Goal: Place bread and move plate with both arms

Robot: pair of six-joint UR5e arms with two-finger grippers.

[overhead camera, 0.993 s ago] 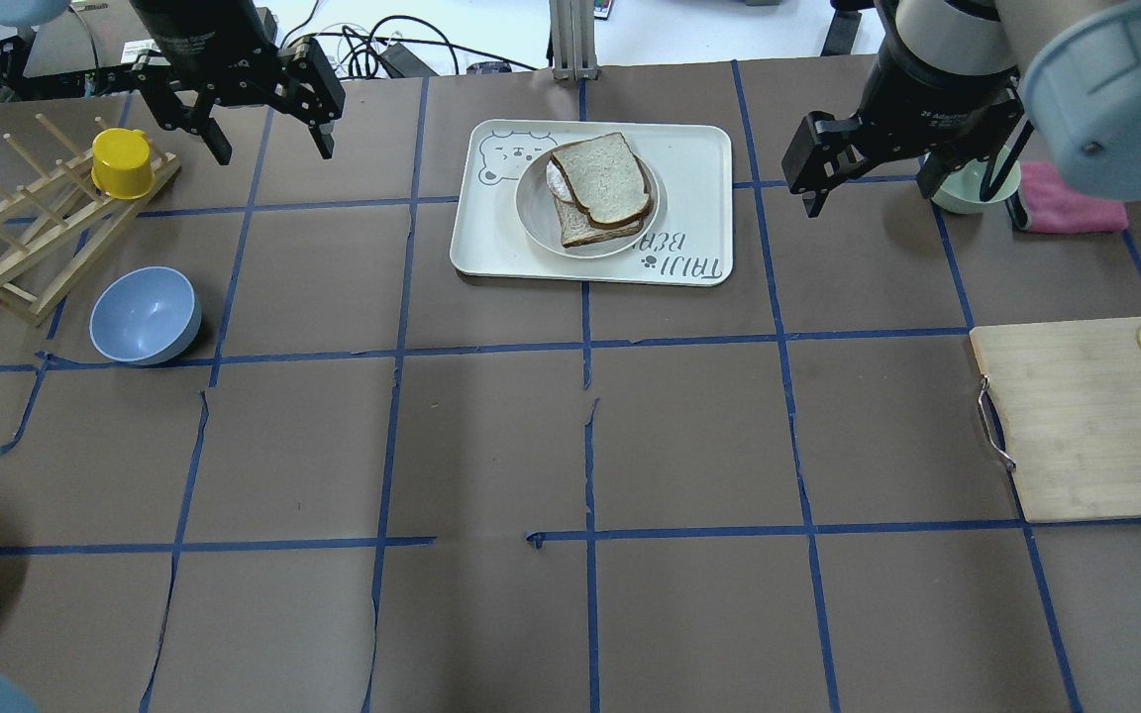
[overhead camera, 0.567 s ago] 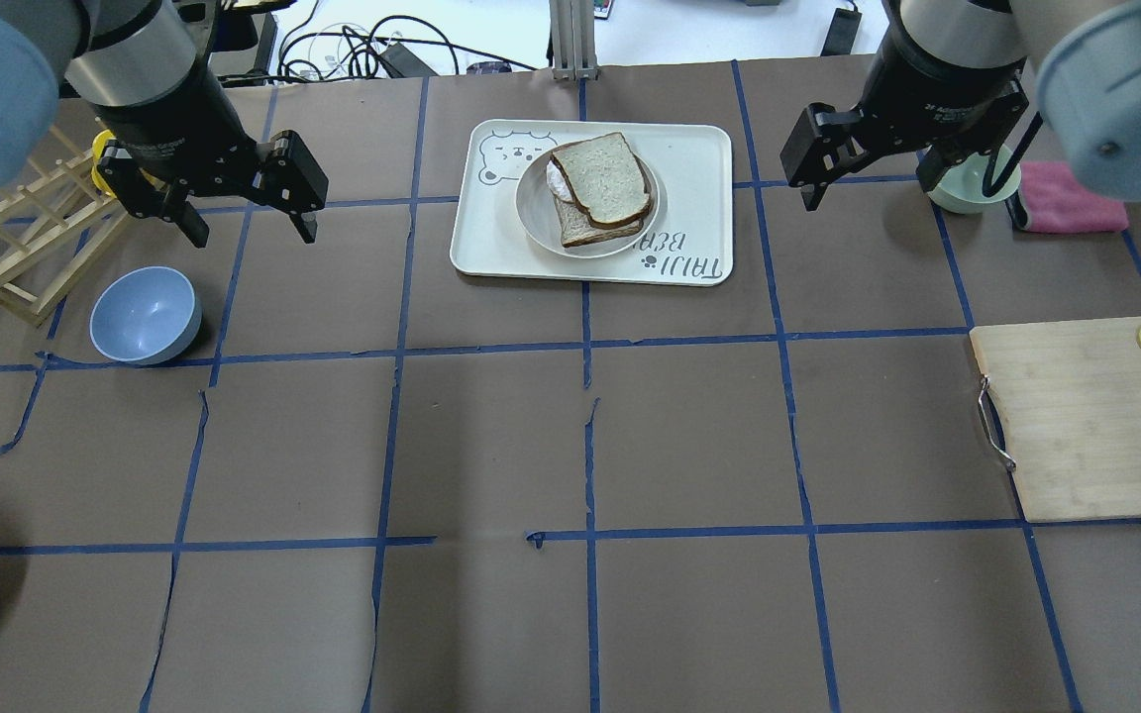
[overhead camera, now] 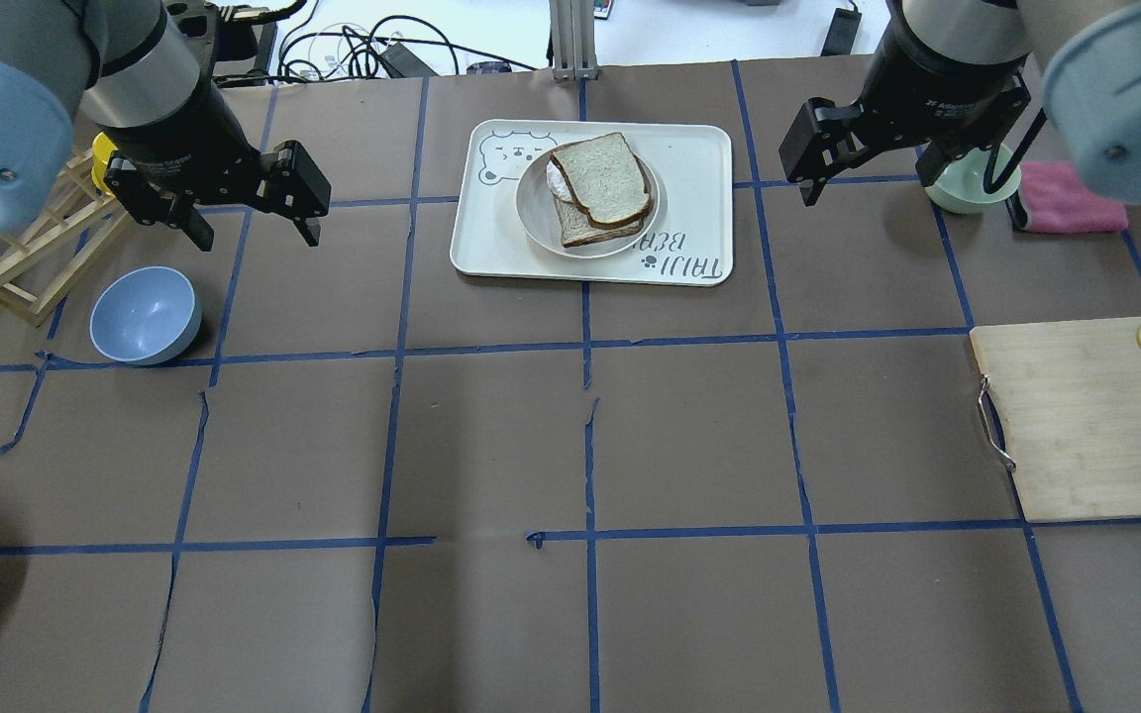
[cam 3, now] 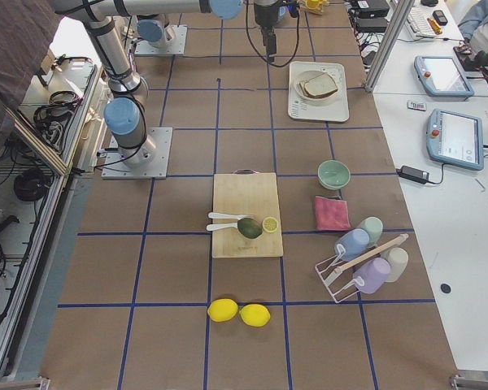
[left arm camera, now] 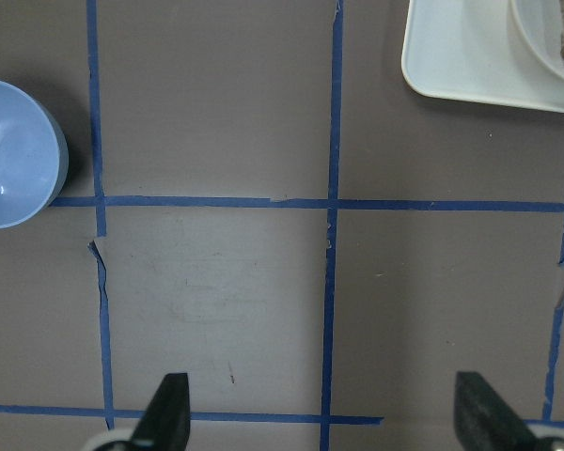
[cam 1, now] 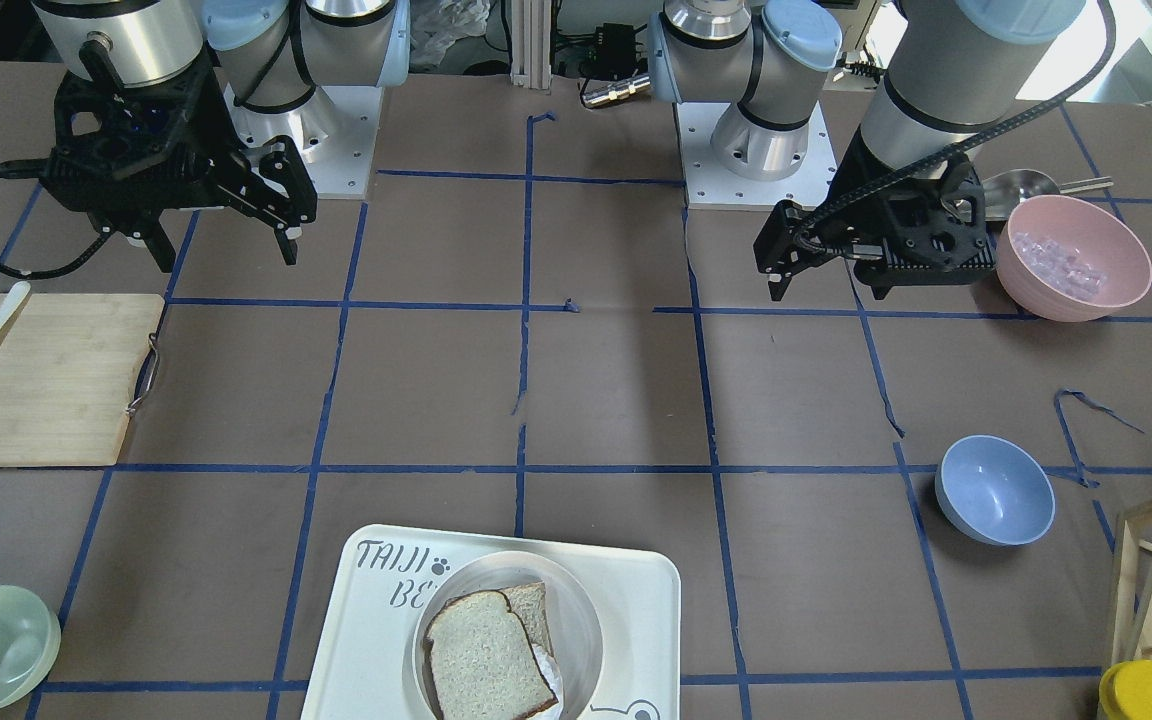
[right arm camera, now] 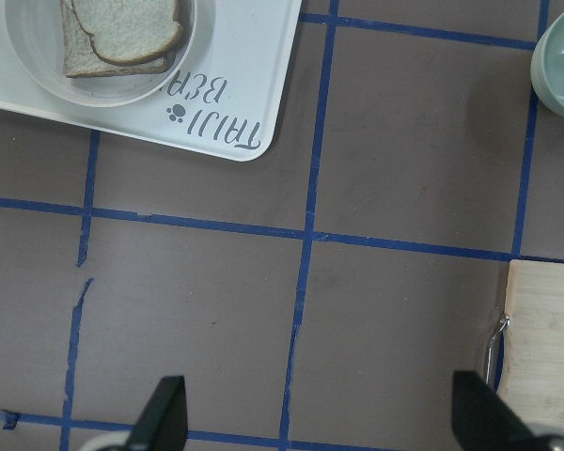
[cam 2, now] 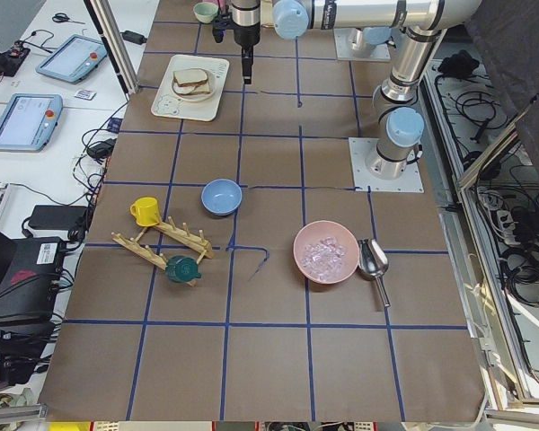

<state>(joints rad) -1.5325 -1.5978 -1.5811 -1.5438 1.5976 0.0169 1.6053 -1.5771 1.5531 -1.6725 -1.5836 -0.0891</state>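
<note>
The bread, a pale slice with a dark crust, lies on top of a second slice on the round cream plate. The plate stands on the white "TAIJI BEAR" tray at the table's far middle. Something white peeks out between the slices. The bread also shows in the right wrist view and in the front view. My left gripper hangs open and empty left of the tray. My right gripper hangs open and empty right of the tray. Both are clear of the plate.
A blue bowl and a wooden rack are near my left gripper. A green bowl and a pink cloth are by my right gripper. A cutting board lies at the right and a pink bowl near the left base.
My left gripper has moved a little toward the robot and now hangs nearer the blue bowl. My right gripper has drifted slightly away. Bread and plate have not moved.
</note>
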